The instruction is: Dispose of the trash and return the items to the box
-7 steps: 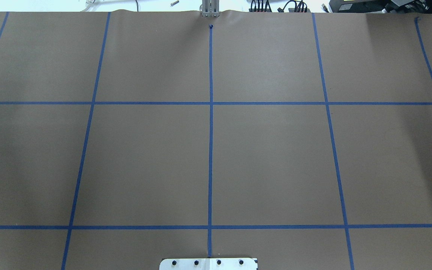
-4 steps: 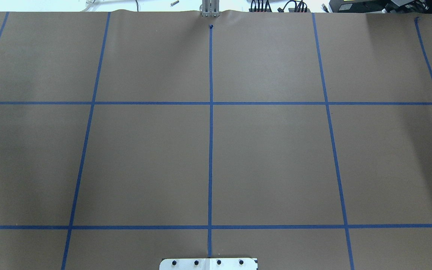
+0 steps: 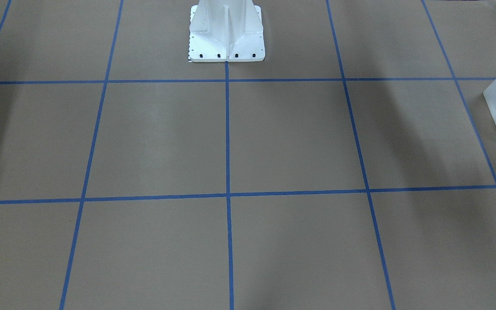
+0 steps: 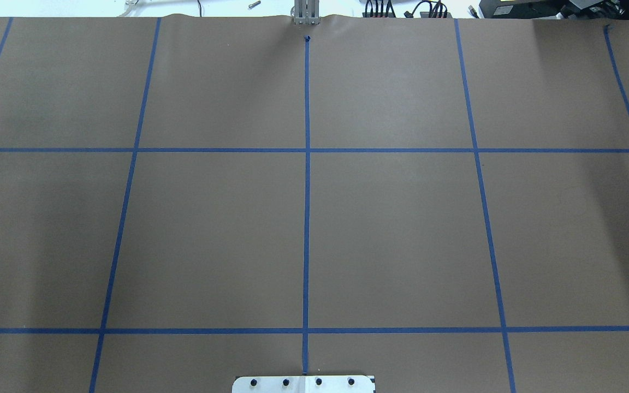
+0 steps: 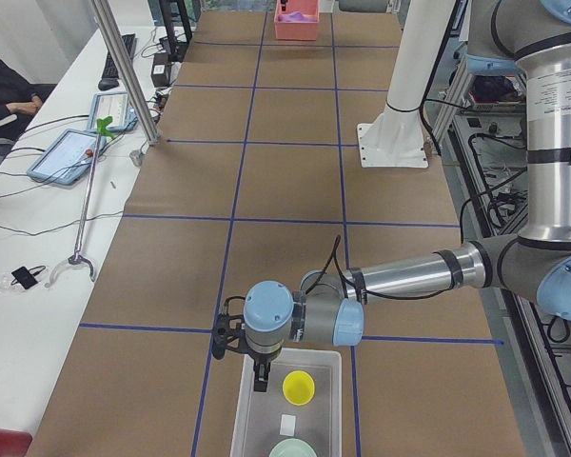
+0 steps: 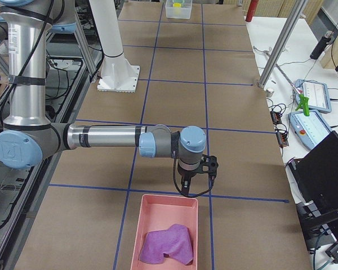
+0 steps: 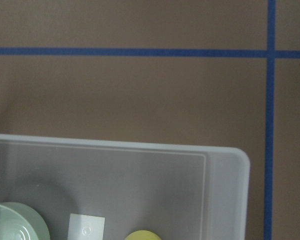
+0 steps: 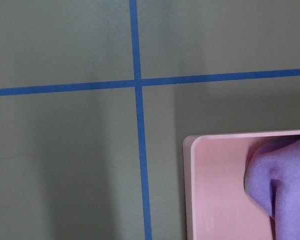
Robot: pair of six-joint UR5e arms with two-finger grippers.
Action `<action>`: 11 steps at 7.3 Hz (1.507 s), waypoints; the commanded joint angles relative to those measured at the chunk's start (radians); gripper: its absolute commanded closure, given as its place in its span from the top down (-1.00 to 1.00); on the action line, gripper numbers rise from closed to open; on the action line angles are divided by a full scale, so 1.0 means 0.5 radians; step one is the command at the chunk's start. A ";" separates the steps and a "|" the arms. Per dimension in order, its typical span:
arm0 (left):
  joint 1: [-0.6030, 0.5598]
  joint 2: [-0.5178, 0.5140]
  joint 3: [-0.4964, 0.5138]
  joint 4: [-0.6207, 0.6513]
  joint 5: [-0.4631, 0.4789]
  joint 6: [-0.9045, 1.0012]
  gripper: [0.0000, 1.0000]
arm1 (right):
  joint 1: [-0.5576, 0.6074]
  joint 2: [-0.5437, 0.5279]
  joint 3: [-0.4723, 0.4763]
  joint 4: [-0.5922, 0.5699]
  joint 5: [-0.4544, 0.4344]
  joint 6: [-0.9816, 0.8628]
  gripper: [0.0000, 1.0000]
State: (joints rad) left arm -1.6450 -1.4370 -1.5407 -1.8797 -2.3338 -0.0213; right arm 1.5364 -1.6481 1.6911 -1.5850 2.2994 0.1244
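Yellow cup [image 5: 298, 387] upright, mouth up, beside mint bowl [image 5: 293, 449] in frosted box [image 5: 257, 419]

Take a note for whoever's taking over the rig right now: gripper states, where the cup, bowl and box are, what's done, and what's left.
Left gripper: hangs over one end of the frosted box. I cannot tell whether it is open or shut from the side view.
Right gripper: hangs at the edge of the pink bin. I cannot tell its state either.
Items: the yellow cup and the mint bowl both sit inside the box.
A purple cloth lies in the pink bin.
Done: both items are in the box.
Left: probably only pulling the arms back.
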 commanded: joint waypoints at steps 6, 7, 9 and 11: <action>0.173 -0.105 -0.306 0.001 -0.017 -0.427 0.97 | 0.001 -0.002 -0.020 -0.005 0.037 0.003 1.00; 0.173 -0.099 -0.290 -0.002 -0.020 -0.415 0.97 | 0.001 0.007 -0.008 -0.005 0.070 0.009 1.00; 0.173 -0.087 -0.251 -0.008 -0.020 -0.412 0.97 | 0.001 0.010 0.002 -0.002 0.171 0.015 1.00; 0.173 -0.090 -0.238 -0.011 -0.020 -0.412 0.97 | 0.001 0.010 -0.001 -0.002 0.181 0.015 1.00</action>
State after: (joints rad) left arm -1.5586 -1.4812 -1.6666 -1.8839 -2.3439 -0.2271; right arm 1.5370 -1.6431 1.6902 -1.5862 2.3839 0.1317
